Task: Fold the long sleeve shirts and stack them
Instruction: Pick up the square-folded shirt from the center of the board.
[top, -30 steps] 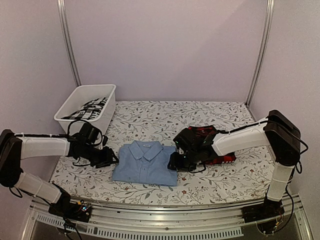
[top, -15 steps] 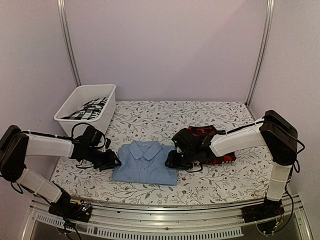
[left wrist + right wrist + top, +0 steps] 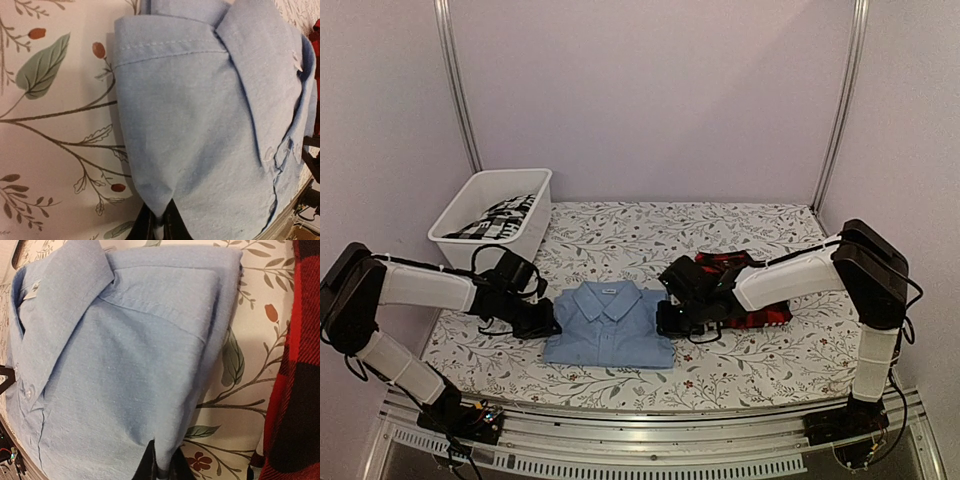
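The light blue shirt lies folded, collar up, on the floral table near the front middle. My left gripper is shut on its left edge; the left wrist view shows the blue cloth pinched into a point between the jaws. My right gripper is shut on its right edge; the right wrist view shows the fold pinched between the jaws. The red-and-black plaid shirt lies folded behind my right arm and shows at the right edge of the right wrist view.
A white bin holding black-and-white patterned cloth stands at the back left. The floral tablecloth covers the table. A metal rail runs along the near edge.
Both grippers have moved inward to the blue shirt's side edges and shut on them. The shirts have not moved.
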{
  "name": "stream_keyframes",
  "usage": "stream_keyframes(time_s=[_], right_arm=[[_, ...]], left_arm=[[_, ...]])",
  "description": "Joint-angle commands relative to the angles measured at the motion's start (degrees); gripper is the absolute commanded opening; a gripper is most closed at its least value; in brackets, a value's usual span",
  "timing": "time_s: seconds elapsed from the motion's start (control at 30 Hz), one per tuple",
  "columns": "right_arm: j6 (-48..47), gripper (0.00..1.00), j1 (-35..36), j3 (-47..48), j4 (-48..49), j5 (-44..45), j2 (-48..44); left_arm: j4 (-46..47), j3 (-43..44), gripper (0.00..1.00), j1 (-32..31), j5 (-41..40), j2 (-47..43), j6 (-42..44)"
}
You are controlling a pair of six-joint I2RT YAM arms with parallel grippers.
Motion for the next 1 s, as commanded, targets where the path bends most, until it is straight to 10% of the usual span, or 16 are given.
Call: stream_keyframes(time_s=[0.0,0.97], right_arm=[[-1.6,0.0,0.2,3.5,-4.2,1.6,2.1],[-13.2,0.0,-5.1,16.7,-19.1,9.5,-7.1]], left_arm=[[-1.6,1.6,0.03,-0.9,0.0,-0.8,-0.4],[-10.8,20.4,0.0,-5.8,-2.1,-7.9,-1.3]])
